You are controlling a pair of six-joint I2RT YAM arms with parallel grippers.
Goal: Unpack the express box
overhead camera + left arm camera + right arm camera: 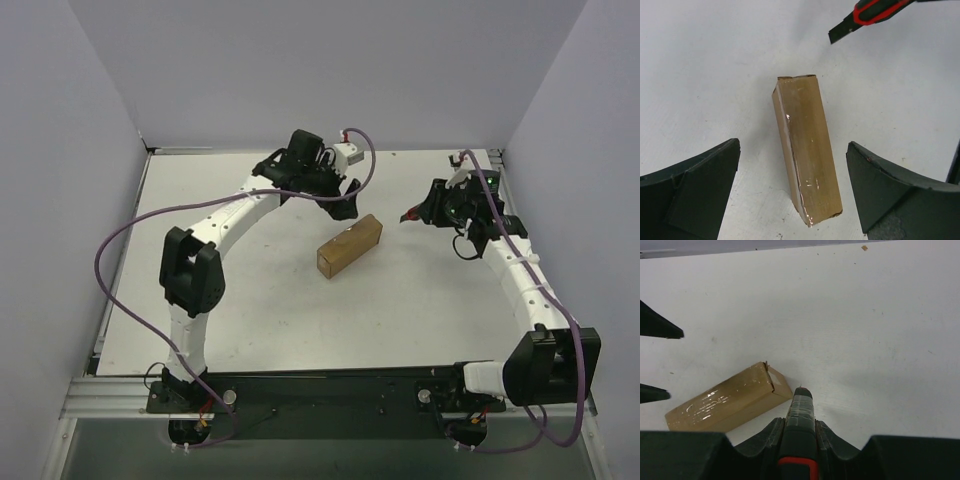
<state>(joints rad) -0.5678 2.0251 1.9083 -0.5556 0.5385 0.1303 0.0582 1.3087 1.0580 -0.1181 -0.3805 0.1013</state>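
From high at the near edge we look down on the whole table (260,300). Our left wrist view faces down, close over the box (807,150); the right one looks low along the knife (801,412) at that same box.

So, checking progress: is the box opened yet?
Shut: the box lies on its side, tape over the seam, end flaps closed.
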